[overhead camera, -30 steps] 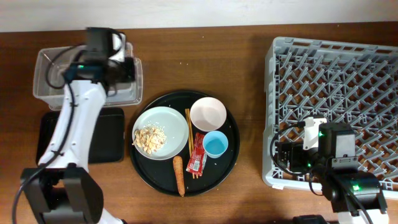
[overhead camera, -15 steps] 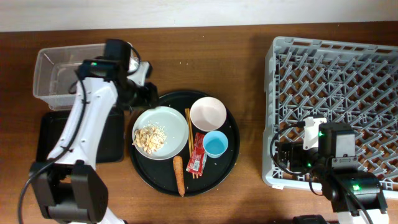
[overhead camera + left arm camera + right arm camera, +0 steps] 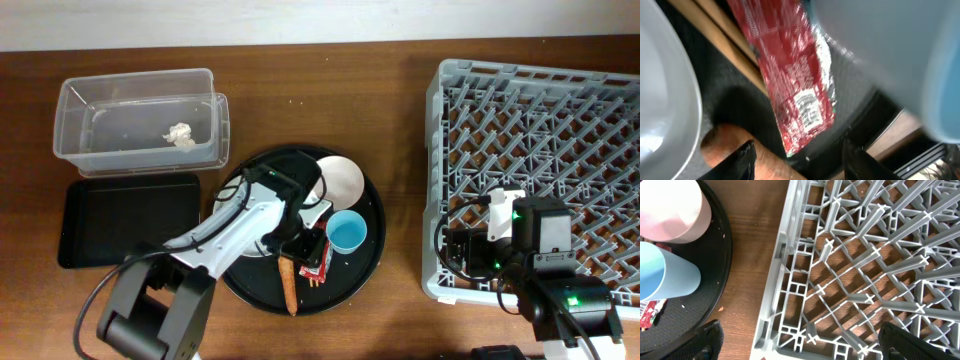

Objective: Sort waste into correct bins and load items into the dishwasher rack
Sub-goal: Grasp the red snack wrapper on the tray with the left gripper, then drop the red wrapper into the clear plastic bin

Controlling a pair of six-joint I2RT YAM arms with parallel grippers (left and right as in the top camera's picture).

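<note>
My left gripper [image 3: 305,248] [image 3: 800,162] hangs open low over the round black tray, its fingertips [image 3: 742,161] straddling the lower end of the red snack wrapper [image 3: 790,75] [image 3: 318,262]. The orange carrot [image 3: 730,150] [image 3: 288,285] lies against the left fingertip. Wooden chopsticks [image 3: 725,45] run beside the wrapper. The blue cup [image 3: 347,232] and white bowl [image 3: 342,180] stand just right of it; the arm hides most of the plate [image 3: 665,100]. A crumpled white scrap [image 3: 180,135] lies in the clear tub [image 3: 70,110]. My right gripper [image 3: 452,255] [image 3: 807,347] is open and empty over the dishwasher rack's [image 3: 540,150] front-left corner.
The shallow black rectangular tray [image 3: 130,220] sits below the clear tub at the left. The round black tray [image 3: 370,265] holds the dishes in the middle. A strip of bare wooden table separates it from the grey rack [image 3: 865,255].
My left arm has swung from the clear tub down to the round tray. The white scrap now lies in the tub and the left jaws have opened. The right arm has not moved.
</note>
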